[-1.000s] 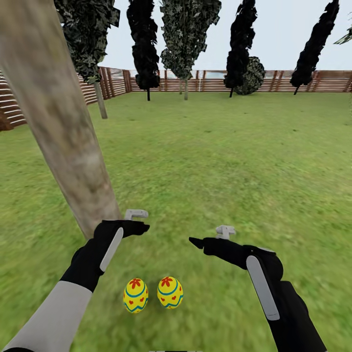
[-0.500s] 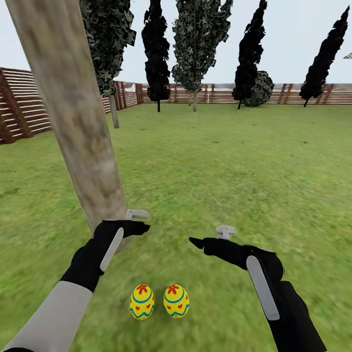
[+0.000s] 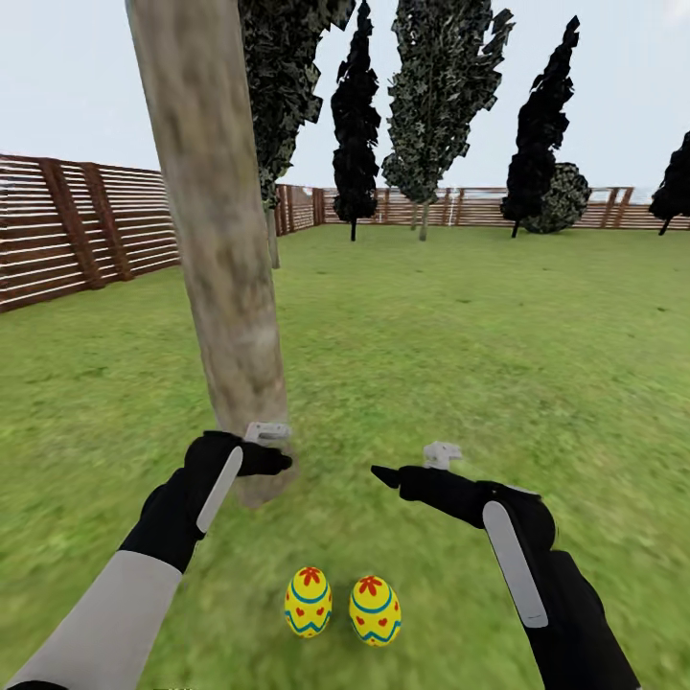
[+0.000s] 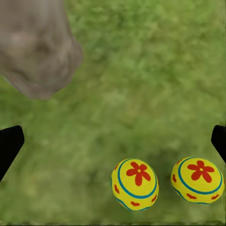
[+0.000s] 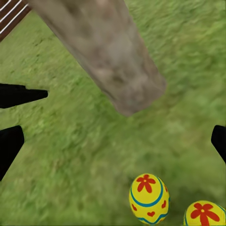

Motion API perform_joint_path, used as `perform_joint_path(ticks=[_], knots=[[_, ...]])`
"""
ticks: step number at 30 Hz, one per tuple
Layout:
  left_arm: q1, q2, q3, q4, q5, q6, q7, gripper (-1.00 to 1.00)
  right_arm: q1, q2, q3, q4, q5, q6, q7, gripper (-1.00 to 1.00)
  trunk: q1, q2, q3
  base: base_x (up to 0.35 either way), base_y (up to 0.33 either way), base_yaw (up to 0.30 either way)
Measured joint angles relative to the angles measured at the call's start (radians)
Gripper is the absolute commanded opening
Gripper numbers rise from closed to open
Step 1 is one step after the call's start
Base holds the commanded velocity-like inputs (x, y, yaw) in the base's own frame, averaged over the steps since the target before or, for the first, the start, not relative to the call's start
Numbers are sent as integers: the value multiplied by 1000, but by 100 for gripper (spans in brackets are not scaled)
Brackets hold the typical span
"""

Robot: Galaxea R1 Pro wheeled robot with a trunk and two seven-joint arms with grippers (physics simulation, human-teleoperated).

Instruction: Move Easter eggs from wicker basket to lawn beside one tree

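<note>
Two eggs, head view: Easter eggs [image 3: 308,602] [image 3: 375,610] stand upright side by side on the lawn [image 3: 498,335], long axes vertical, flower ends up, near the tree [image 3: 225,259] base.
Grippers, head view: left gripper [image 3: 278,448] and right gripper [image 3: 407,465] hover, fingers spread, empty.
Left wrist view: glossy yellow shells, red flowers, blue bands; mottled trunk foot nearby.
Right wrist view: rough leaning grey-brown trunk, slatted fence [image 5: 12,16] corner.
</note>
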Motion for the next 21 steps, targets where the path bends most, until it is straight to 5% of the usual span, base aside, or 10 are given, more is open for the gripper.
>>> perform_joint_path(ticks=[6,14,21], knots=[[-1,0,6,39,-1,27,0,100,0,0,0,-1,0,0,0,100,-3,1,23,0,0,287],[-2,0,8,192,1,27,0,100,0,0,1,-2,-1,1,0,100,-6,3,54,0,0,287],[-2,0,8,213,1,27,0,100,0,0,1,-3,-2,1,0,100,-19,25,79,0,0,287]])
